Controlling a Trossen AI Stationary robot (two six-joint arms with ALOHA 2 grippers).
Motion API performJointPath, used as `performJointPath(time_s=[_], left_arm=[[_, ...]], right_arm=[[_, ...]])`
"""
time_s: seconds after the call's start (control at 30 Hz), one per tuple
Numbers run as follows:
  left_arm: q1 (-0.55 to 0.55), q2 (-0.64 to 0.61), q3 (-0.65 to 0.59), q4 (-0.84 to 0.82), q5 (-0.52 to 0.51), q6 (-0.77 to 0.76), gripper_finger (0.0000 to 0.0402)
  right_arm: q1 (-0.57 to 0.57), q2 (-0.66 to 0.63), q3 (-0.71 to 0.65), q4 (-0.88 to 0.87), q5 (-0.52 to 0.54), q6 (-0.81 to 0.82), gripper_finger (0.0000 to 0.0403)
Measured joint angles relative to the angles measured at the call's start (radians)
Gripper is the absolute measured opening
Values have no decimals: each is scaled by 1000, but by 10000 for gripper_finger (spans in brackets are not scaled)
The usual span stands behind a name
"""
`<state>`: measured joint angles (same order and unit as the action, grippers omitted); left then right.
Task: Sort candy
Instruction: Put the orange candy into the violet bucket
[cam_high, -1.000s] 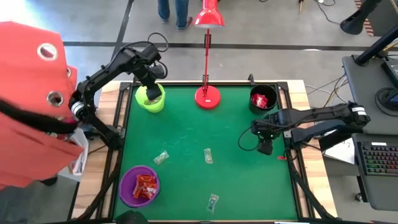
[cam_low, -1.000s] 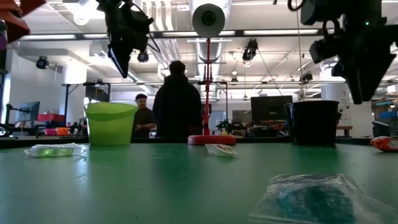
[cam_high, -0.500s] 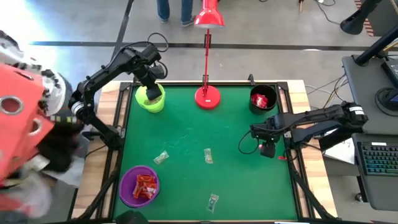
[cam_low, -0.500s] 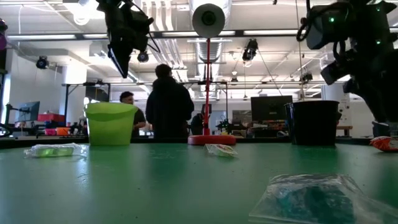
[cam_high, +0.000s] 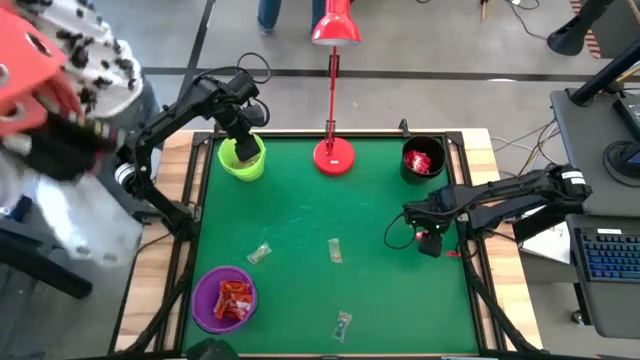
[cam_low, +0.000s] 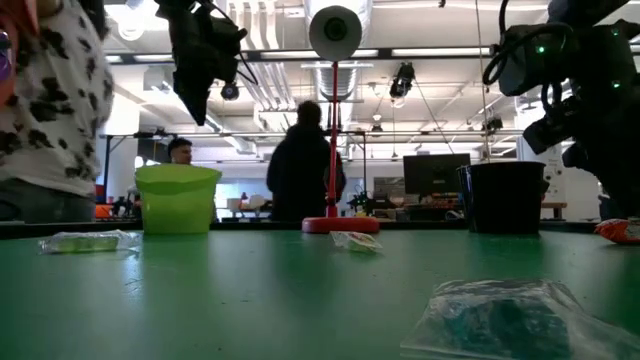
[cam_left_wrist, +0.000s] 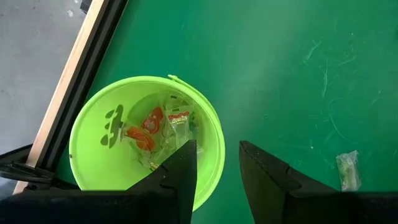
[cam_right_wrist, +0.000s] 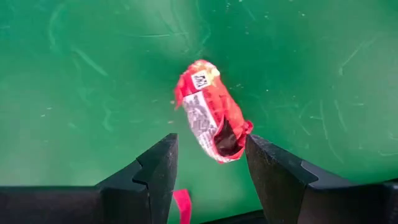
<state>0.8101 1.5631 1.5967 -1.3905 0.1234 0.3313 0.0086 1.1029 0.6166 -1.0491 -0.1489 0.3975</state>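
The green felt-covered counter is carrying a lime-green plastic cup at the far left, a red desk lamp standing on its round base at the far middle, a black cup at the far right and a purple plastic cup at the near left. Three clear greenish wrapped sweets are lying well apart on the open felt. The left claw is hovering over the lime-green cup with its fingers spread, holding nothing. The right claw is hanging near the counter's right edge, fingers spread, just above a shiny red-and-white wrapped sweet. That sweet is lying flat on the felt between the fingers, its long axis running diagonally between them; nothing is blocking it.
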Motion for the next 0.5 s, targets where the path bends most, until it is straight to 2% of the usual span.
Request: performJointPath(time_s=[0.5], left_arm=[[0,0,0,3,0,-8,102]], right_arm=[[0,13,-94,91,20,128,172]])
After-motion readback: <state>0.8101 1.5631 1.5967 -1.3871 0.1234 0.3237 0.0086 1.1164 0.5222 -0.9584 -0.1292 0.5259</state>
